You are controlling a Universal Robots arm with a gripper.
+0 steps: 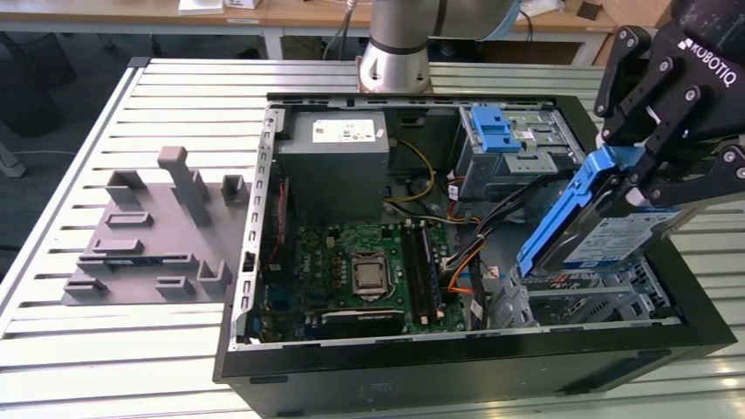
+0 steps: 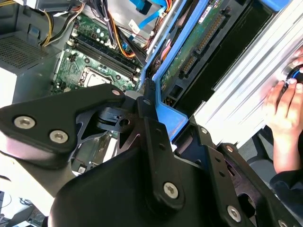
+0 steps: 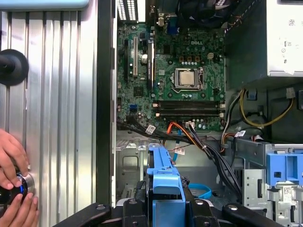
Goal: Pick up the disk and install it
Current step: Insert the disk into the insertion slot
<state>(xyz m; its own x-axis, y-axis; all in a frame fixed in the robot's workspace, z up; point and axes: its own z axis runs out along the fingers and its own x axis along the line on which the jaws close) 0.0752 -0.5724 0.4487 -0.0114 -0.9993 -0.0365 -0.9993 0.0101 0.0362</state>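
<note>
1. The tool [image 1: 634, 179] is clamped on the upper end of the disk [image 1: 605, 240], its black fingers closed against the blue carrier [image 3: 165, 184] that frames the drive.
2. The disk hangs clear of everything, tilted with its lower end down. It sits over the grey drive bay [image 1: 594, 301] at the exterior view's right of the open computer case [image 1: 466, 371], not yet seated.
3. The motherboard [image 1: 361, 266] lies well apart towards the case middle. Orange and black cables [image 1: 466, 253] run just beside the bay.
4. Handling, as a judgement: the drive looks rigid and fairly heavy for its size, with a smooth metal body that could slip. The plastic carrier rails look like the better hold, though they may flex if squeezed hard.
5. It is likely fragile to knocks, and the connector edge and circuit side should stay free of the bay walls.
6. A person's hand [image 3: 12, 163] rests on a control on the ribbed surface [image 1: 174, 96] outside the case.
</note>
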